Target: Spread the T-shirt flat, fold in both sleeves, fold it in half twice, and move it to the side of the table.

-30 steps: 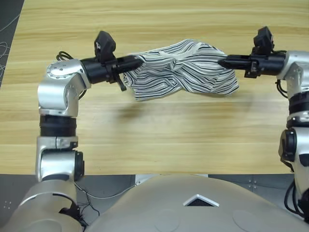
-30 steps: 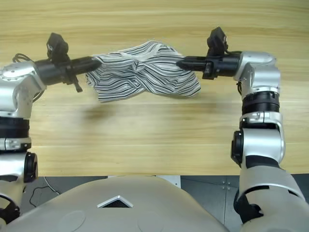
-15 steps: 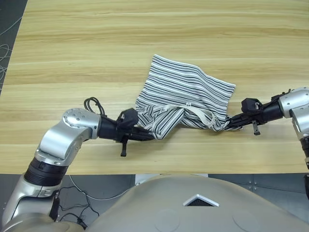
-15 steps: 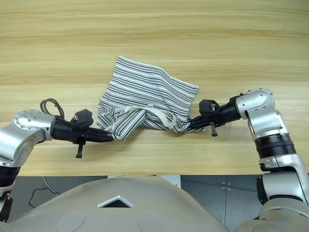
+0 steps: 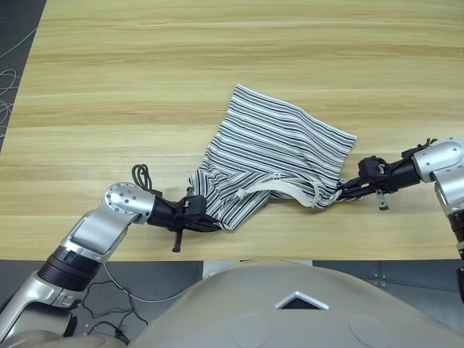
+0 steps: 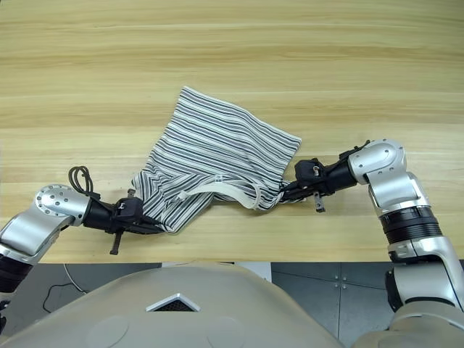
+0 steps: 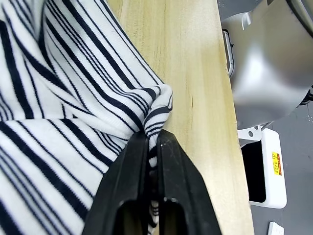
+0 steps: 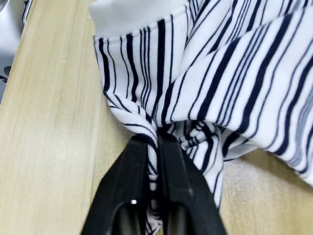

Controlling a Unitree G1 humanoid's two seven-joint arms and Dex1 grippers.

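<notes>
Pale wooden planks with a long, straight grain make up the surface (image 5: pixel 217 72) we look down on. A strip of dark floor (image 5: pixel 14 29) with thin loose cables (image 5: pixel 7 69) shows past its left edge.

On the near half of the surface lies the black-and-white striped cotton T-shirt (image 5: pixel 279 156). We see its far part resting fairly flat on the wood, with one corner pointing away from us. Its near part is bunched and creased. A white ribbed neckband (image 5: pixel 290 194) curves along the near side of the cloth, and a small label (image 5: pixel 276 176) sits just beside it.

Our left claw (image 5: pixel 209 225) is low, close to the near edge of the surface, at the near left corner of the T-shirt. In the left wrist view its two black fingers (image 7: pixel 132 161) are pressed together with a fold of striped cloth pinched between them. The cloth around that fold rests on the wood.

Our right claw (image 5: pixel 342 191) is at the near right corner of the T-shirt, just beside the neckband. In the right wrist view its fingers (image 8: pixel 129 166) are likewise clenched on a gathered bunch of stripes.

The two claws are well apart, with the T-shirt between them.
</notes>
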